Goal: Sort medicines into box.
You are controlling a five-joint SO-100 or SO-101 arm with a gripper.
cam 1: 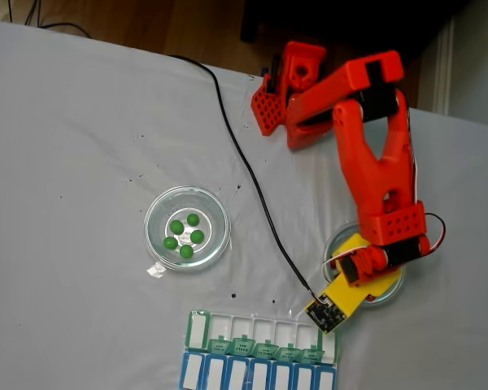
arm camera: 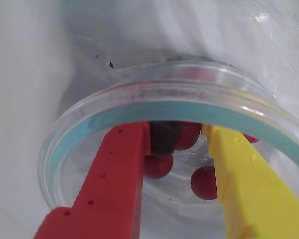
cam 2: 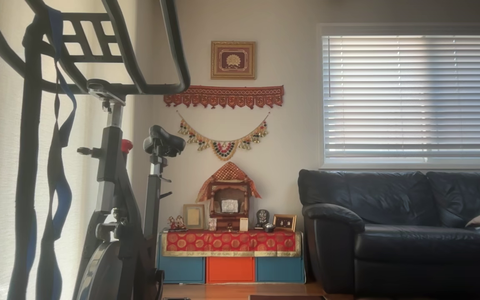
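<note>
Wrist view: the pincer (arm camera: 182,147), with a red pill between its tips, reaches into a glass dish (arm camera: 139,94) among red pills (arm camera: 204,182). In the fixed view, green pills (cam 1: 185,236) fill another dish (cam 1: 215,210) mid-surface; the box (cam 1: 264,351) sits at the surface's near edge, several lids raised.

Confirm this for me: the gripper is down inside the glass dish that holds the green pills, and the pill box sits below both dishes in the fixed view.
Wrong on one count: the gripper is inside the dish holding red pills, as the wrist view shows. The green pills lie in the other dish, away from the arm in the fixed view. The pill box does sit below both dishes.
</note>
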